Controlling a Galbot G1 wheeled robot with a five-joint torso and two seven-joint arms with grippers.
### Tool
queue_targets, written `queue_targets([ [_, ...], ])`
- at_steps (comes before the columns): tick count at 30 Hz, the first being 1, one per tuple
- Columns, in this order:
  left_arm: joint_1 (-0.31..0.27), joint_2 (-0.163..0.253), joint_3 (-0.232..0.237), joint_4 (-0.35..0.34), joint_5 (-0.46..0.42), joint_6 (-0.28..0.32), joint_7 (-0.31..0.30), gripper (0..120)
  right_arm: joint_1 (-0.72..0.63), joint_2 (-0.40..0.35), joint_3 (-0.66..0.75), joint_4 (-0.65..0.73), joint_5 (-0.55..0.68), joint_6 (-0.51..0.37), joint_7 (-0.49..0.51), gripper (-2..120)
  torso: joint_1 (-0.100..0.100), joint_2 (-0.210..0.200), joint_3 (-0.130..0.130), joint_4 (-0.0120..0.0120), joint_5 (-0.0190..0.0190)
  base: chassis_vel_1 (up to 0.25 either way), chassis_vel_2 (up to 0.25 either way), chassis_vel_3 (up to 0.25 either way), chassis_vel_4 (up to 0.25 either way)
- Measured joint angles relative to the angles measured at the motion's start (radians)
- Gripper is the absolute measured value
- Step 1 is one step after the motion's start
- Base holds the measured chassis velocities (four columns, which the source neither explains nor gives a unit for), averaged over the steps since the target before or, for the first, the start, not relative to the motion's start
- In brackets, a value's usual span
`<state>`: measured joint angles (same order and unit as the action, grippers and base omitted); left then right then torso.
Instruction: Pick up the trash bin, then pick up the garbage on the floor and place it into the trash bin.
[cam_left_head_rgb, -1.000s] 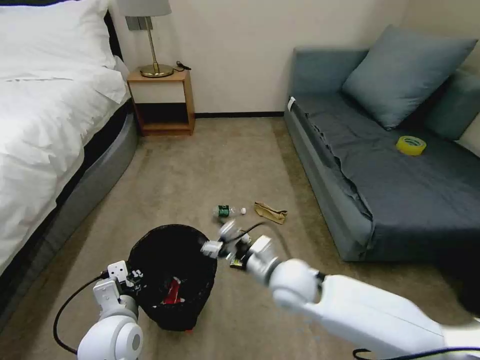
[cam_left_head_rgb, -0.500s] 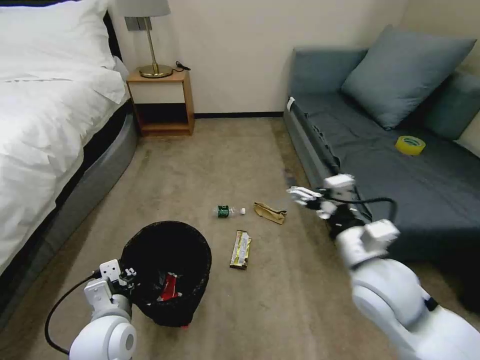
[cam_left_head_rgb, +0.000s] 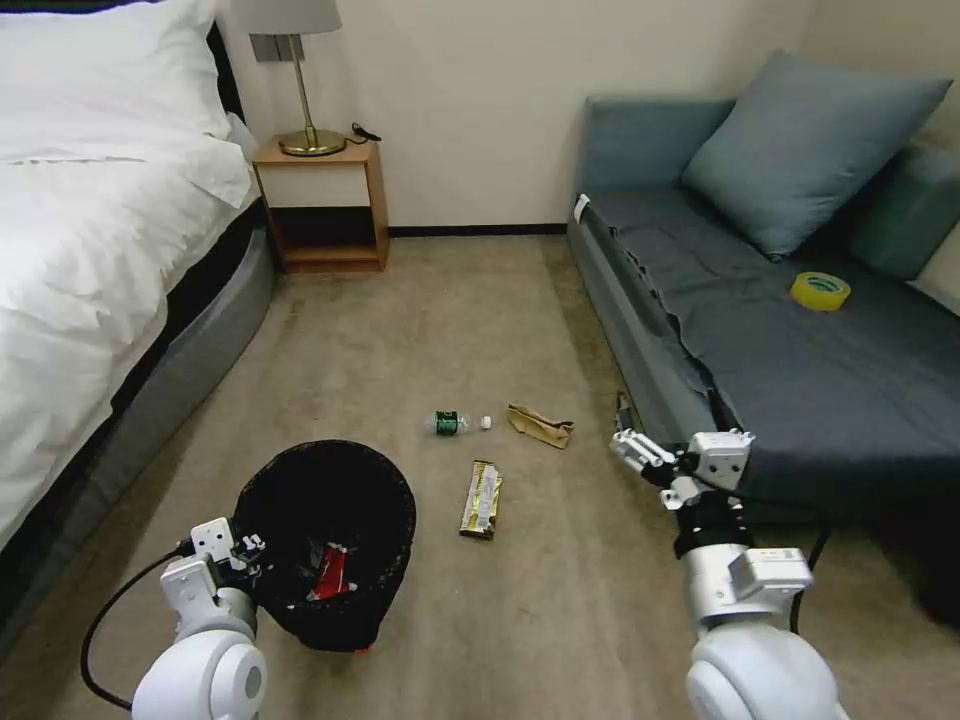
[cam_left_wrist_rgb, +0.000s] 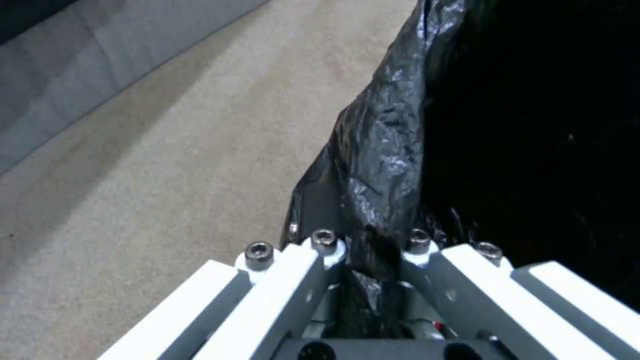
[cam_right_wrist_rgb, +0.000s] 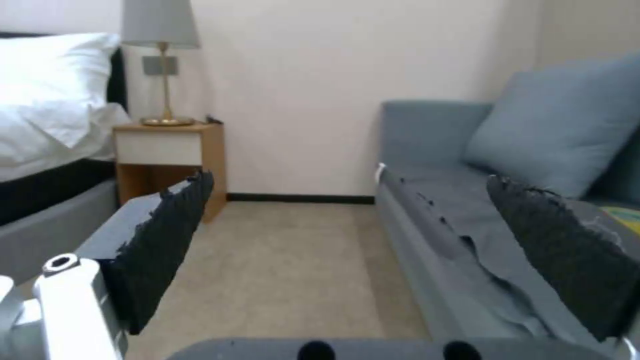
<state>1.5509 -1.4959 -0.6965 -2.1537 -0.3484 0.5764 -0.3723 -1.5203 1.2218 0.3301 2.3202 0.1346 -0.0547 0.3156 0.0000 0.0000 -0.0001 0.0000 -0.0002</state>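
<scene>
Beige carpet runs between a white bed and a grey sofa (cam_left_head_rgb: 800, 380), with a wooden nightstand against the far wall.

Low on the robot's left, the left pincer (cam_left_wrist_rgb: 370, 250) is clamped on the rim of the trash bin (cam_left_head_rgb: 325, 545), its fingers (cam_left_wrist_rgb: 280, 280) closed over a fold of black liner, as the left wrist view shows. A red-and-white crumpled wrapper (cam_left_head_rgb: 328, 572) already lies inside the bin. The bin looks light and springy, mesh with a slack liner, so a rim grip should carry it, though I judge the plastic could slip or bunch.

On the robot's right, the right pincer (cam_left_head_rgb: 640, 458) hangs above the carpet beside the sofa's front edge, jaws spread wide and holding nothing; the right wrist view shows the two dark pads (cam_right_wrist_rgb: 167, 235) well apart.

Between the two pincers lies the long gold-green snack wrapper (cam_left_head_rgb: 482, 499), flat on the floor, nearer the bin than the right pincer. Beyond it are the crumpled brown paper (cam_left_head_rgb: 541, 425) and the small clear bottle (cam_left_head_rgb: 455, 423), close together.

The snack wrapper looks thin, soft and slick, best pinched across its narrow width. The paper should crush easily at any raised fold. The bottle looks rigid, light and apt to roll, so take it across its body.
</scene>
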Motion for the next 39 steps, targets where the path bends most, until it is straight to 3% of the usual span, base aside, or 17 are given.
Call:
queue_targets([
  [10, 0.0, -0.001, -0.005, 0.0, -0.001, -0.002, -0.001, 2, 0.016, -0.026, -0.021, -0.02, 0.003, 0.01, -0.022, 100, 0.0, 0.0, 0.0, 0.0, 0.0002, -0.03, 0.022, 0.017, -0.023],
  [28, -0.016, -0.001, -0.039, 0.015, -0.015, 0.003, -0.003, 2, 0.063, -0.079, -0.055, -0.067, 0.013, 0.019, -0.021, 100, 0.0, 0.0, 0.0, 0.0, 0.0001, -0.165, 0.166, 0.16, -0.165],
  [39, -0.025, 0.001, -0.061, 0.036, -0.029, -0.004, -0.004, 2, 0.098, -0.091, -0.074, -0.091, 0.021, 0.006, -0.036, 100, 0.0, 0.0, 0.0, 0.0, 0.0001, -0.01, 0.016, 0.014, -0.015],
])
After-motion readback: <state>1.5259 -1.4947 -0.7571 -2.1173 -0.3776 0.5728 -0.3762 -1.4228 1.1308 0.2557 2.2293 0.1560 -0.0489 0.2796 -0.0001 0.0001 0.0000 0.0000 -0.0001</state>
